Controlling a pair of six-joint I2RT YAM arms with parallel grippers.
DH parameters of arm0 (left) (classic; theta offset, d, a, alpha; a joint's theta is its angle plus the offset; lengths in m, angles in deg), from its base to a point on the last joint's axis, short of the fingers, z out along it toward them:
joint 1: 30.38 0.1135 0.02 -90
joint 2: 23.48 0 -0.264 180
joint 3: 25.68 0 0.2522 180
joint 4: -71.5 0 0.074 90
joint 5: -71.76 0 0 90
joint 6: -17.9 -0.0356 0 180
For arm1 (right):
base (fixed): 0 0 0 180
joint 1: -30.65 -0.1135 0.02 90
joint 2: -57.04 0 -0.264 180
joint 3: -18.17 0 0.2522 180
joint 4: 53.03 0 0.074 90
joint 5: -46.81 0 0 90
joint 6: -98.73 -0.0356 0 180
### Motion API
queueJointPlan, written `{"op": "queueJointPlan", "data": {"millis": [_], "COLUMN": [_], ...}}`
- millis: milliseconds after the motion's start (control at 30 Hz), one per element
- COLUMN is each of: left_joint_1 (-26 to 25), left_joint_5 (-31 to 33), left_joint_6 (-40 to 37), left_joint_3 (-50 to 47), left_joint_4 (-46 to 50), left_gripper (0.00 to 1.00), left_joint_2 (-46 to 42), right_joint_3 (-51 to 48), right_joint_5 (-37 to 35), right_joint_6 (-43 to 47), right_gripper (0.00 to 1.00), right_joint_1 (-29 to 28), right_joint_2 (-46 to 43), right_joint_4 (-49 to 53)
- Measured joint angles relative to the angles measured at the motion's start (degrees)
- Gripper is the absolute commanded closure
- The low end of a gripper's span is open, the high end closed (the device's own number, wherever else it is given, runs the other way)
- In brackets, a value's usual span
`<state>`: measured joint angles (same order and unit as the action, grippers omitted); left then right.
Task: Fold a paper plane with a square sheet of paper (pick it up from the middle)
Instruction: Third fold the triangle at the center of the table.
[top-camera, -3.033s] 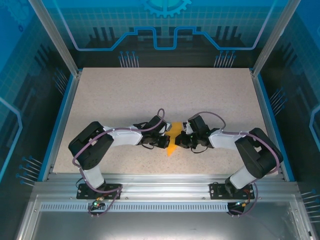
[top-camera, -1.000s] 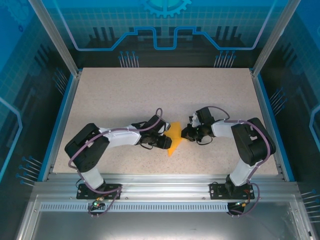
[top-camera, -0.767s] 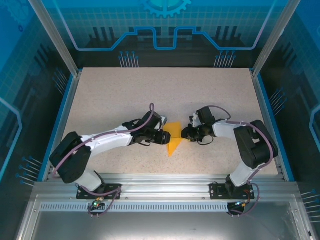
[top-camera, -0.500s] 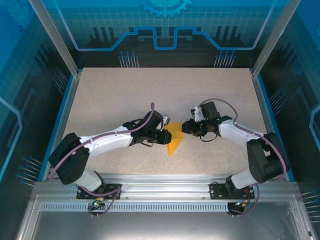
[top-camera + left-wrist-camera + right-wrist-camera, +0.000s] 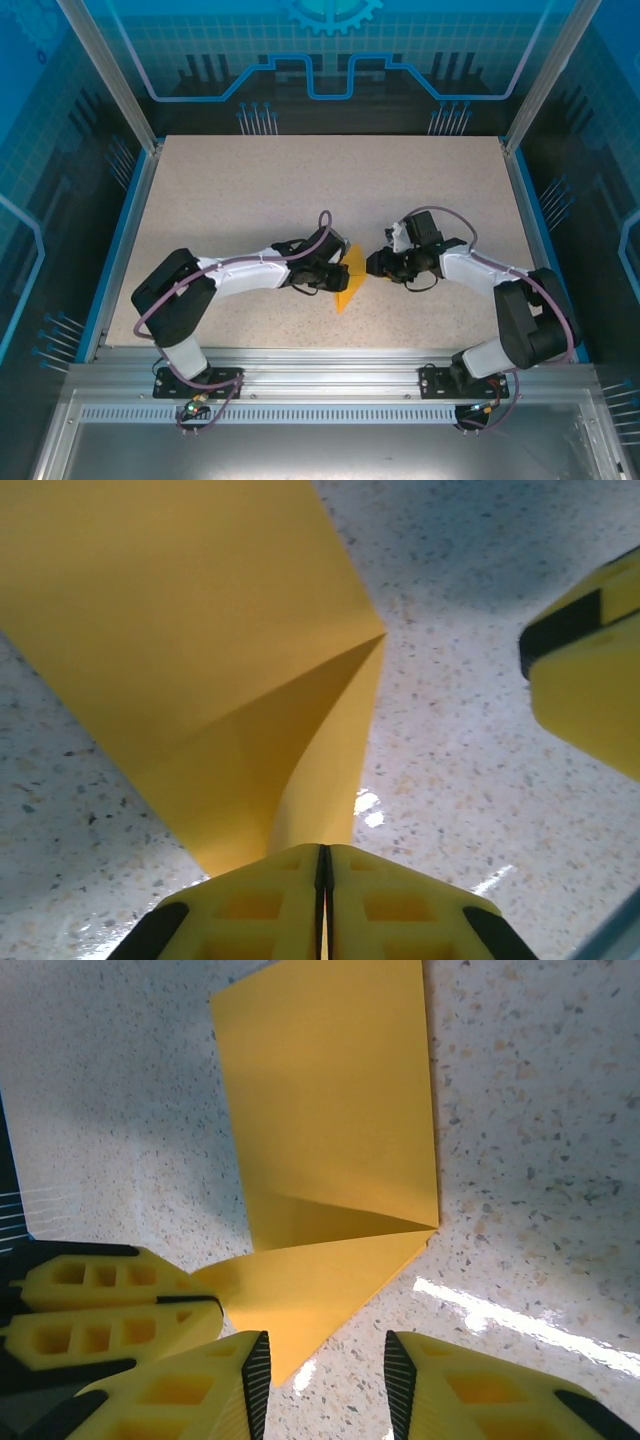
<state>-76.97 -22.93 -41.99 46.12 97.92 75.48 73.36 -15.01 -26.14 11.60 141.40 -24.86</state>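
One folded sheet (image 5: pixel 348 290): long axis far-to-near, pointed tip toward arm bases.

- The square sheet of paper (image 5: pixel 330 1150) is shown in plain orange-yellow, shaded darker on its folded flap.
- The table (image 5: pixel 300 190) is seen in pale beige, flecked dark.
- Blue trim (image 5: pixel 122 240) is seen along the table's left and right edges.
- The left gripper (image 5: pixel 322 865) and the right gripper (image 5: pixel 325 1355) are coloured yellow, edged black.
- The left arm (image 5: pixel 245 272) and the right arm (image 5: pixel 478 266) are cased in white, jointed in black.

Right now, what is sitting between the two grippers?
The folded orange-yellow paper, seen from the top camera: the left gripper is shut on its edge, the right gripper open beside it.
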Motion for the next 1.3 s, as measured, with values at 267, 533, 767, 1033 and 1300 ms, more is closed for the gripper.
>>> {"op": "queueJointPlan", "data": {"millis": [267, 533, 767, 1033, 1300], "left_joint_1": [0.7, 1.1, 1.2, 1.2, 1.2], "left_joint_5": [1.9, 2.4, 2.4, 2.4, 2.4], "left_joint_6": [0.0, 0.0, 0.0, 0.0, 0.0], "left_joint_3": [0.0, -0.3, -0.6, -0.9, -0.9], "left_joint_4": [0.0, -0.7, -1.0, -1.2, -1.2], "left_gripper": [0.90, 0.91, 0.91, 0.90, 0.90], "left_joint_2": [3.7, 3.9, 4.2, 4.5, 4.6], "right_joint_3": [-0.2, -0.2, 0.4, 1.3, 1.4], "right_joint_5": [1.5, 2.8, 4.0, 5.9, 8.5], "right_joint_6": [0.0, -0.2, -1.4, -2.2, -0.4], "right_gripper": [0.58, 0.56, 0.56, 0.60, 0.65], "right_joint_1": [0.0, 0.0, -0.1, -1.0, -1.7], "right_joint_2": [3.2, 6.3, 10.5, 11.3, 12.9], "right_joint_4": [-1.4, -3.3, -5.9, -8.3, -9.1]}}
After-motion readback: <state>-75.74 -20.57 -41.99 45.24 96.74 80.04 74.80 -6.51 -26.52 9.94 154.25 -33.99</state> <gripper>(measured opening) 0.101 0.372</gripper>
